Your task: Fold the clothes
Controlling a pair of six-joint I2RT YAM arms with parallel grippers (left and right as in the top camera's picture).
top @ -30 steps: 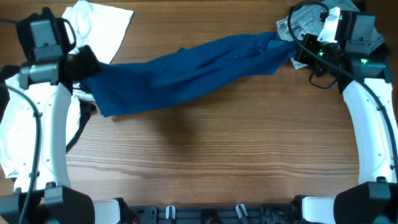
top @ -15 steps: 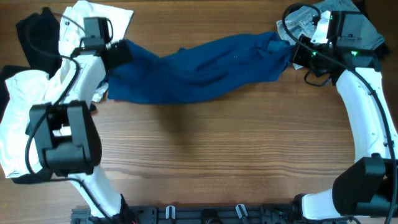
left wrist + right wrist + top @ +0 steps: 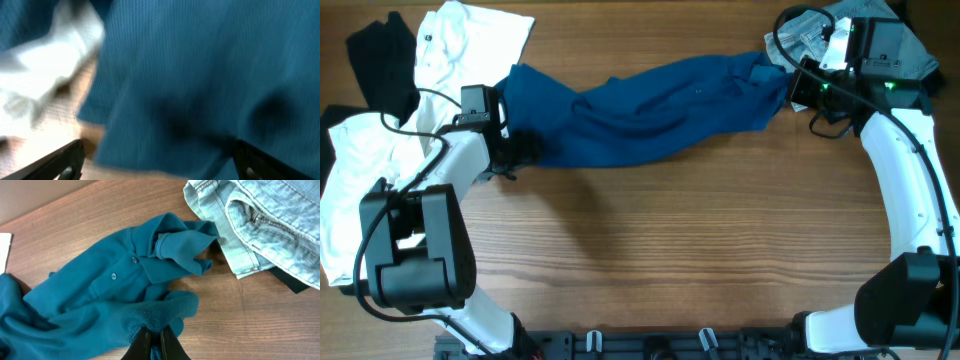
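Observation:
The clothes (image 3: 650, 105), one deep-blue garment with small buttons, lie bunched in a long band across the far half of the table. My right gripper (image 3: 792, 88) is shut on the garment's right end; in the right wrist view the fingers (image 3: 155, 344) pinch a fold of blue fabric (image 3: 100, 305) well above the wood. My left gripper (image 3: 523, 150) hovers at the garment's lower-left edge. In the blurred left wrist view, its gripper (image 3: 160, 167) stands wide open over blue cloth (image 3: 200, 75), holding nothing.
White T-shirts (image 3: 470, 35) and a black cloth (image 3: 380, 60) are piled at the far left. A corner of white fabric (image 3: 45, 70) shows beside the blue edge. Pale denim jeans (image 3: 260, 225) lie at the far right corner, next to the right gripper.
My left gripper has opened and let go of the garment's left end, then dropped toward the near side along that edge. The right gripper stays shut in place.

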